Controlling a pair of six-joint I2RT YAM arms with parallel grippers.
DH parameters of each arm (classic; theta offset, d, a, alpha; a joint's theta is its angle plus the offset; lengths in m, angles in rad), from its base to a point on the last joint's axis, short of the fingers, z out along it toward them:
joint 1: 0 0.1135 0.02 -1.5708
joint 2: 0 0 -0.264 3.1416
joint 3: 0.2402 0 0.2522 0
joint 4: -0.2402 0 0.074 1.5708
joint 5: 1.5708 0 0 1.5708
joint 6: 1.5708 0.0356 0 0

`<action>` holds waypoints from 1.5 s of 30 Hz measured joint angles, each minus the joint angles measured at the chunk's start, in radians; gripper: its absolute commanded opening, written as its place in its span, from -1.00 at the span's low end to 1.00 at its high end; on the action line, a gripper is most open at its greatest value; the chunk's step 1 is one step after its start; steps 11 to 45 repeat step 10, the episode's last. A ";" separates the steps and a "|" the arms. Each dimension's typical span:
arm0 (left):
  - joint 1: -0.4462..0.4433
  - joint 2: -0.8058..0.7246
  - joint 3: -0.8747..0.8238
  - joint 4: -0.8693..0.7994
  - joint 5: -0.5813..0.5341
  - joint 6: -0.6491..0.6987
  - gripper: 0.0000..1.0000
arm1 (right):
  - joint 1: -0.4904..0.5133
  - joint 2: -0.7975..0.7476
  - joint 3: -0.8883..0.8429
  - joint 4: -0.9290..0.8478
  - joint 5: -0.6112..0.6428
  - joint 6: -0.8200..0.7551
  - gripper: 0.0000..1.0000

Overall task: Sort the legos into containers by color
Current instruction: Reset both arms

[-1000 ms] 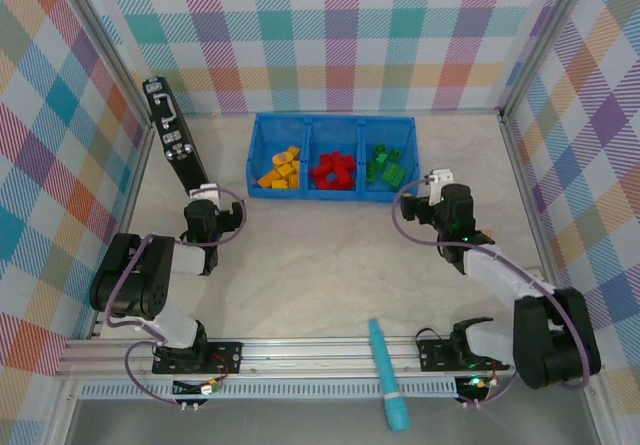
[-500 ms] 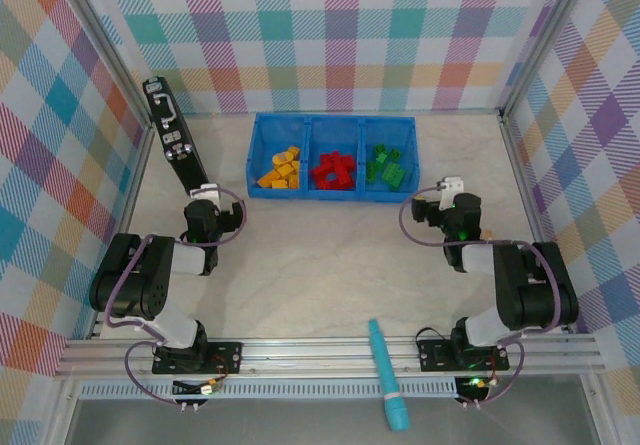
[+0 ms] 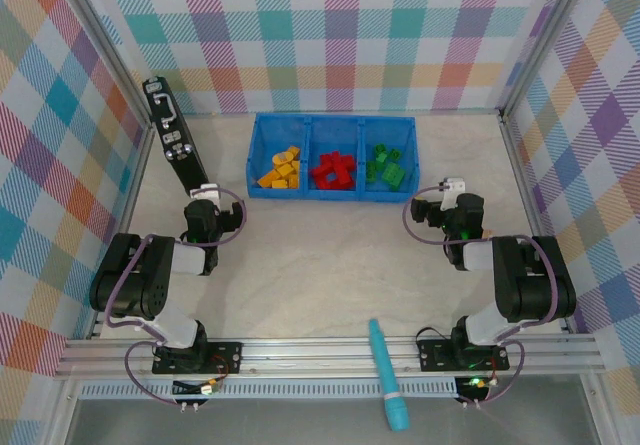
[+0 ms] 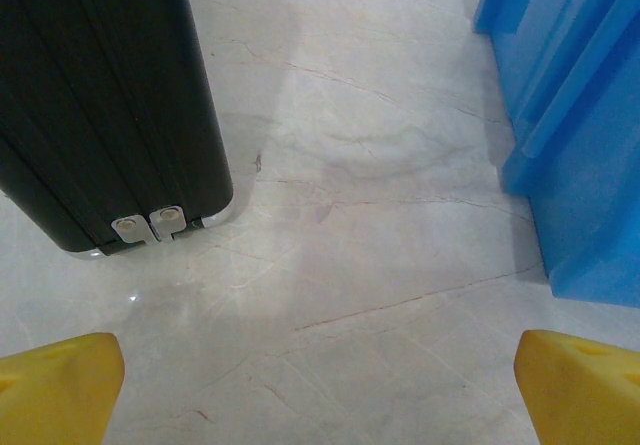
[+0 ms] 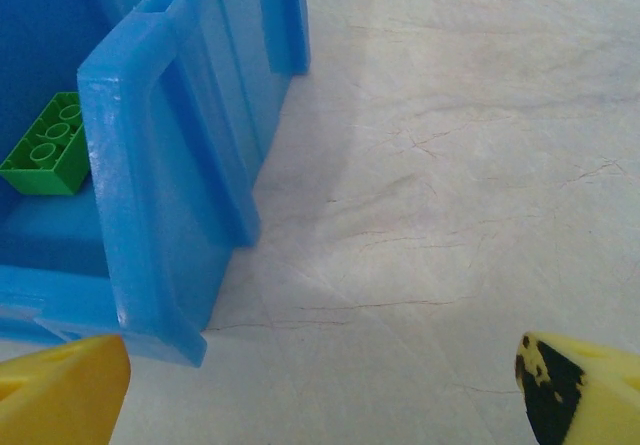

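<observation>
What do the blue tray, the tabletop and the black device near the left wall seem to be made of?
Blue tray: moulded plastic, semi-gloss, judging by ribbed walls and soft highlights on the rim. Tabletop: smooth, pale, veined like marble with a slight sheen; stone or laminate, unclear. Black device: matte ribbed casing, metal or plastic unclear, with small silvery clips.

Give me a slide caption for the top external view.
Blue tray holding orange-yellow legos left, red legos middle, green legos right; left gripper and right gripper open nearby.
</observation>
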 measured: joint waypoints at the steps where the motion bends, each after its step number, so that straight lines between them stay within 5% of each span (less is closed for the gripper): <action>1: 0.000 0.000 0.000 0.000 0.000 0.000 1.00 | 0.000 0.000 0.000 0.000 -0.001 0.000 0.98; 45: 0.000 0.000 0.000 0.000 0.000 0.000 1.00 | 0.000 0.000 0.008 0.001 -0.004 0.001 0.98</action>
